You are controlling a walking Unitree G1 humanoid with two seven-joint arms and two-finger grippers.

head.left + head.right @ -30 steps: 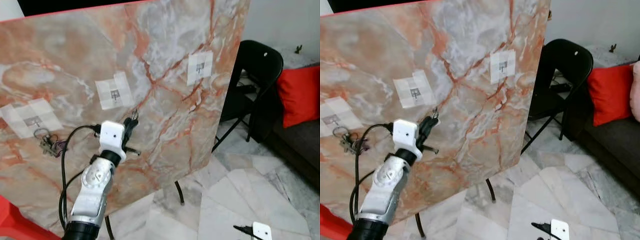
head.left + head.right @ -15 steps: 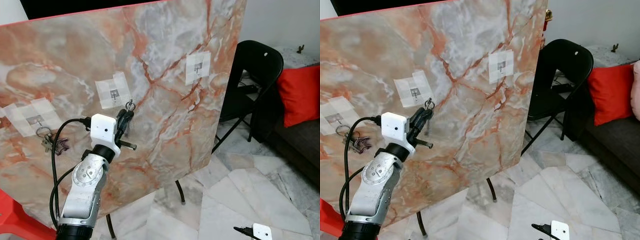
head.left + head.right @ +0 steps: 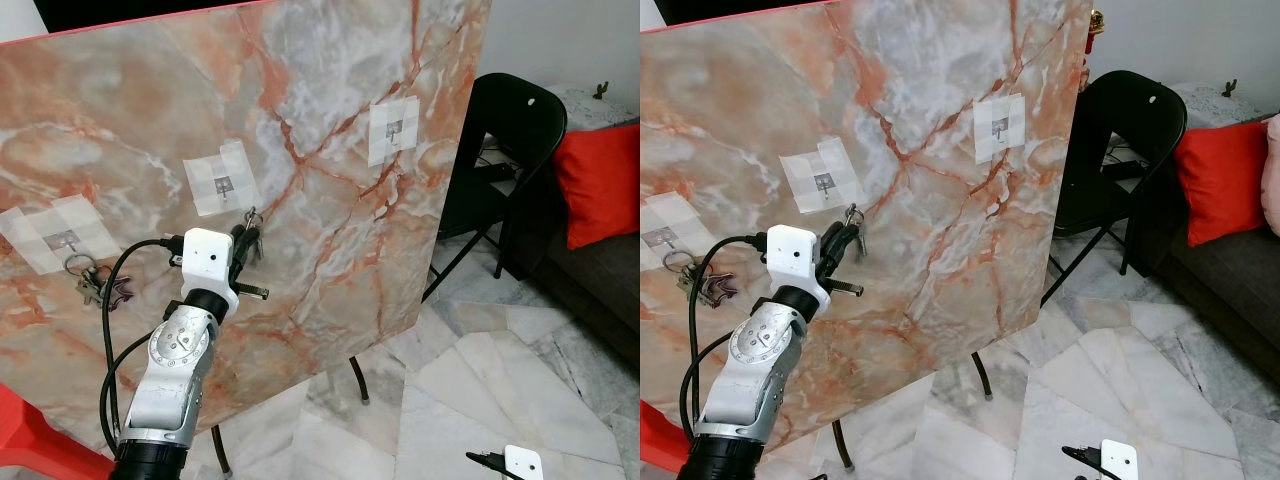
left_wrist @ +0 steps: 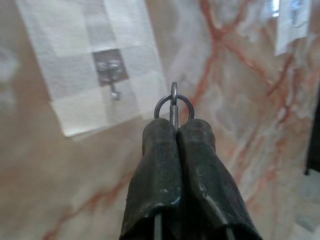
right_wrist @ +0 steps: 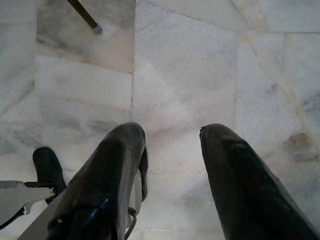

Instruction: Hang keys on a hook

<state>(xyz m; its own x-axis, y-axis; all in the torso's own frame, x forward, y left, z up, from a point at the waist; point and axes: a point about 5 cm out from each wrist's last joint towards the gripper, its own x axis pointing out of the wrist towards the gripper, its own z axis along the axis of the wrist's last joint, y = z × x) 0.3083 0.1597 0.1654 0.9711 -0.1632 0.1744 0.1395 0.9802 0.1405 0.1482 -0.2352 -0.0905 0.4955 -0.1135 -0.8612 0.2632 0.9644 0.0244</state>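
My left gripper (image 3: 249,232) is raised in front of a marble-patterned board (image 3: 330,230) and shut on a small metal key ring (image 4: 173,104). The ring (image 3: 252,215) sticks out past the fingertips, just below and to the right of the middle hook (image 3: 222,186), apart from it. That hook (image 4: 114,91) sits on a taped white patch. Another bunch of keys (image 3: 95,285) hangs from the left hook (image 3: 68,240). A third hook (image 3: 392,128) at the right is bare. My right gripper (image 5: 172,132) hangs open low over the floor.
The board leans on thin black legs (image 3: 357,380) above a marble tile floor (image 3: 480,380). A black folding chair (image 3: 510,150) stands right of the board, with a red cushion (image 3: 600,180) on a dark sofa beyond. A red object (image 3: 30,445) is at the lower left.
My left gripper has carried the key ring up and to the left, closer to the middle hook. The right arm has stayed put.
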